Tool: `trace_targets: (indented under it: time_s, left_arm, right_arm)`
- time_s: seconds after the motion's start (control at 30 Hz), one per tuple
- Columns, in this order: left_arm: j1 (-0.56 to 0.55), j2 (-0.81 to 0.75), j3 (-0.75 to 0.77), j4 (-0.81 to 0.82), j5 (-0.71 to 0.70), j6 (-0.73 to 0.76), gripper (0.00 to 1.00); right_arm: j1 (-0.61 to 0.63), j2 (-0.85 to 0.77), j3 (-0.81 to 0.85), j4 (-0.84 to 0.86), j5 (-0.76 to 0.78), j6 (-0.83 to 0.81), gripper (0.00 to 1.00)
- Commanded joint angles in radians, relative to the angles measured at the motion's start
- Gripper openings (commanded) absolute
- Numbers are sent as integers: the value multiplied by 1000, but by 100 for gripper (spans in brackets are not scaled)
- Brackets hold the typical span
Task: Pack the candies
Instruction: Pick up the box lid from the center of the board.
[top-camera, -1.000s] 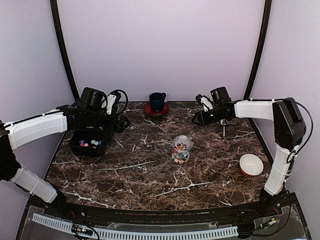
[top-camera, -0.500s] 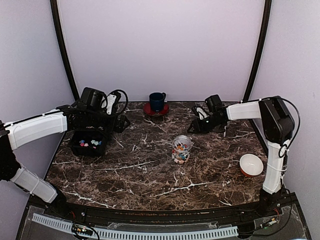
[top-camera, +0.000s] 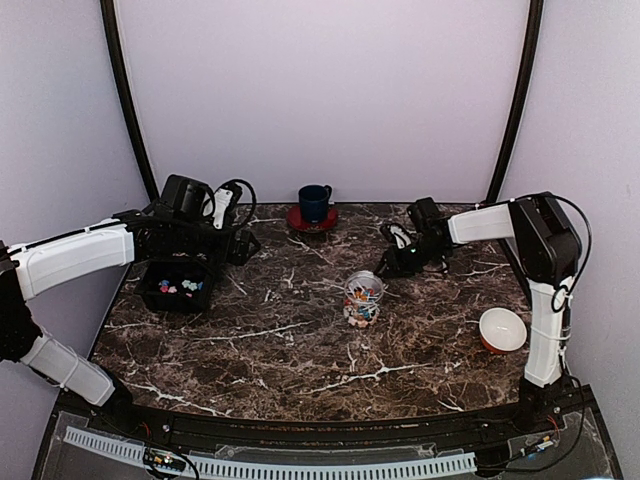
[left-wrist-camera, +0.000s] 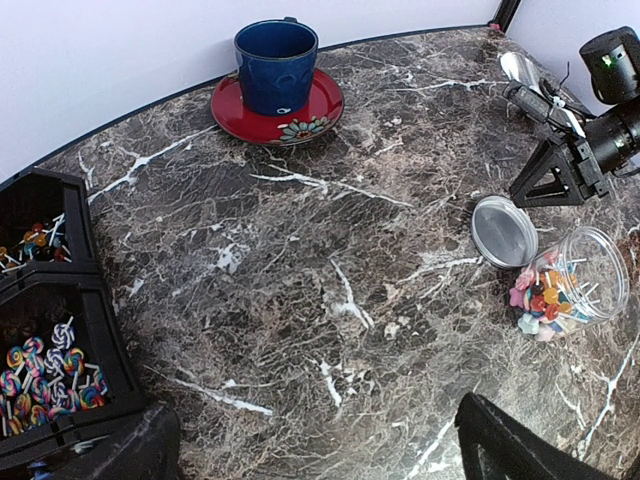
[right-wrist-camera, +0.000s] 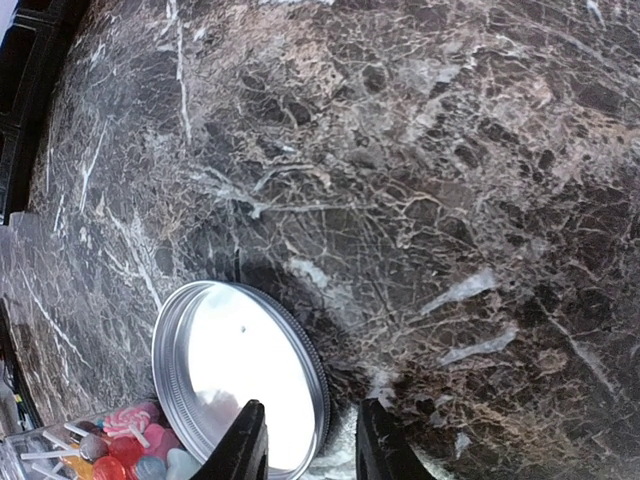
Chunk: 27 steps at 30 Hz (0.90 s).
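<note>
The right gripper is down at the marble table, jaws slightly apart astride the rim of the metal lid; contact is hard to judge. The left gripper is spread wide. The candies lie in the clear jar just beside the lid, with more in the black bin.

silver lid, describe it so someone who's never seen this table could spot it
On the dark marble table, find the clear jar of candies near the middle. The silver lid lies flat beside it, at the tips of the right claw. It is the only shiny metal disc; the other round things are a red saucer and a white bowl.
</note>
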Motion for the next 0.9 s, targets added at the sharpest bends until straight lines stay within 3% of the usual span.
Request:
trace_targets:
  time_s: [0.0,0.87]
  left_arm:
    - [-2,-7,-5,7,13,14,99]
    - [-2,8,-3,10,24,11,99]
  right_arm:
    - [5,21,10,-16,-32,1,29]
    - [-48,5,-92,-7,-129,21,12]
